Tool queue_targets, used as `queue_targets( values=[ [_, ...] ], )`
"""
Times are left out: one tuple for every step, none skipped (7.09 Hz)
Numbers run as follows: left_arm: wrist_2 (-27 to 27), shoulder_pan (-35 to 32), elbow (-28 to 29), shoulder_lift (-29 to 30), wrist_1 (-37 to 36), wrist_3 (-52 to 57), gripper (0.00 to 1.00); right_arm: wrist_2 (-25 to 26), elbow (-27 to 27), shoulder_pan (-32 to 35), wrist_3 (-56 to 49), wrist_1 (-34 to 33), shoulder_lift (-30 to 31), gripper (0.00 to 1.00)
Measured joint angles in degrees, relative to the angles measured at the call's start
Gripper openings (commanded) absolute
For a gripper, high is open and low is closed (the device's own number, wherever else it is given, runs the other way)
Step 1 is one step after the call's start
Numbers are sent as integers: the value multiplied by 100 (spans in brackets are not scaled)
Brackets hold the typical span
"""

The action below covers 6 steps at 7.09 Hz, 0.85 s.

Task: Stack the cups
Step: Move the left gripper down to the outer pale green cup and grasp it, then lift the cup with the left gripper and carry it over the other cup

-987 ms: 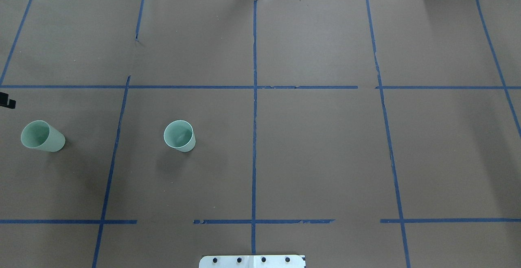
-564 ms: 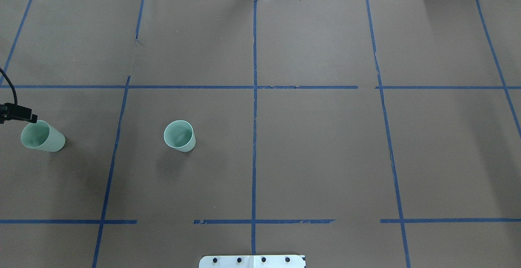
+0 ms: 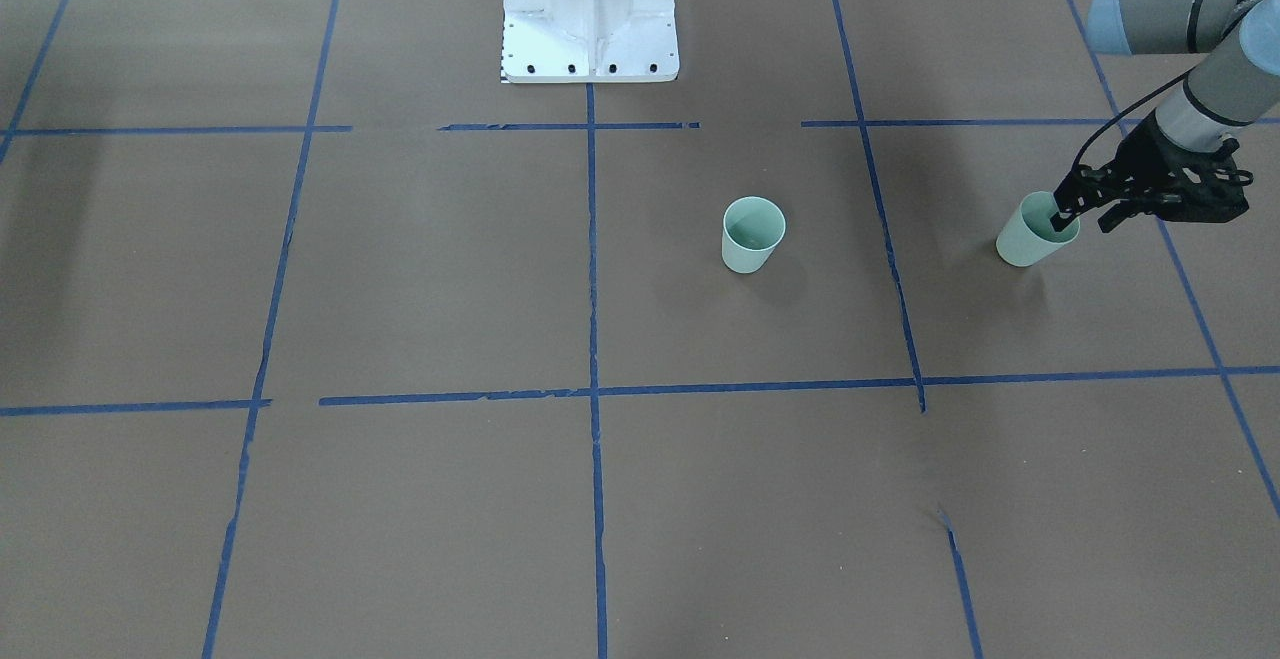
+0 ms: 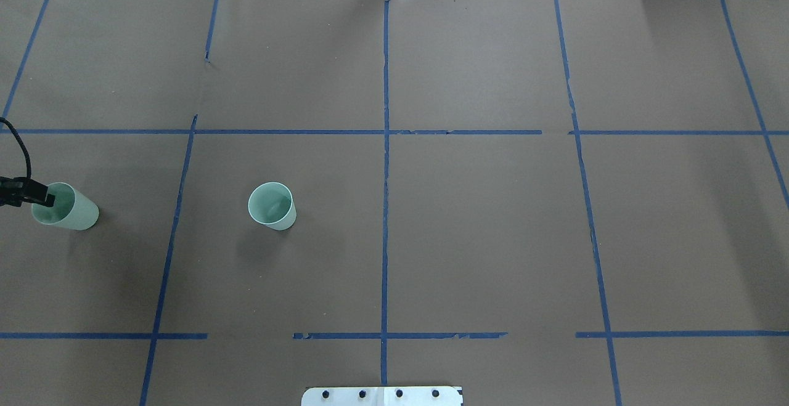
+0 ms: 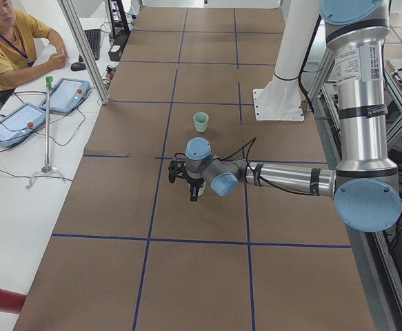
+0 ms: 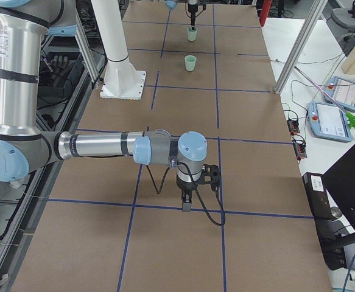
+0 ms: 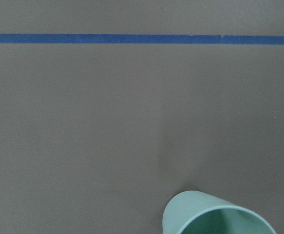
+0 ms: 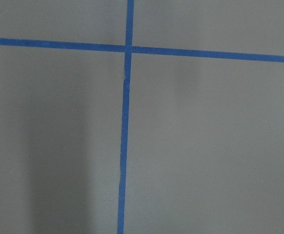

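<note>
Mint-green plastic is standing upright near the left edge of the tabletop [image 4: 493, 239]: the outer cup [image 4: 69, 209], long axis vertical. The left arm [image 3: 1215, 89] is straddling its rim with parted jaws, one finger [image 3: 1063, 205] inside. The inner cup [image 4: 272, 206] is standing toward the centre. The right arm [image 6: 98, 146] is hanging well apart, near the right edge; its jaws cannot be judged.

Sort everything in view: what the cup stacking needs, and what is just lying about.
Needed: end cup; middle cup; left gripper, open at the end cup's rim.
Lying about: robot base; tape grid; pendants.
</note>
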<state>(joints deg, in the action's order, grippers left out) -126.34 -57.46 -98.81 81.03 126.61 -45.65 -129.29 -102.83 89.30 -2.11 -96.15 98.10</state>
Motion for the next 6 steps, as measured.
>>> queue_targets(
  values=[
    [-17,3,-17,0,-4,-5,0,0,0,1,0,0,2,100],
    [-26,4,-55,0,-4,-20,0,0,0,5,0,0,1,100],
    [-27,-6,-115,0,-7,-38,0,0,0,5,0,0,-1,100],
    [-24,-27,-242,4,-45,-47,0,0,0,5,0,0,-1,100],
    [-23,-56,-500,35,-273,-54,0,0,0,6,0,0,-2,100],
    [-20,-78,-902,139,-820,-69,0,0,0,7,0,0,-2,100]
  ],
)
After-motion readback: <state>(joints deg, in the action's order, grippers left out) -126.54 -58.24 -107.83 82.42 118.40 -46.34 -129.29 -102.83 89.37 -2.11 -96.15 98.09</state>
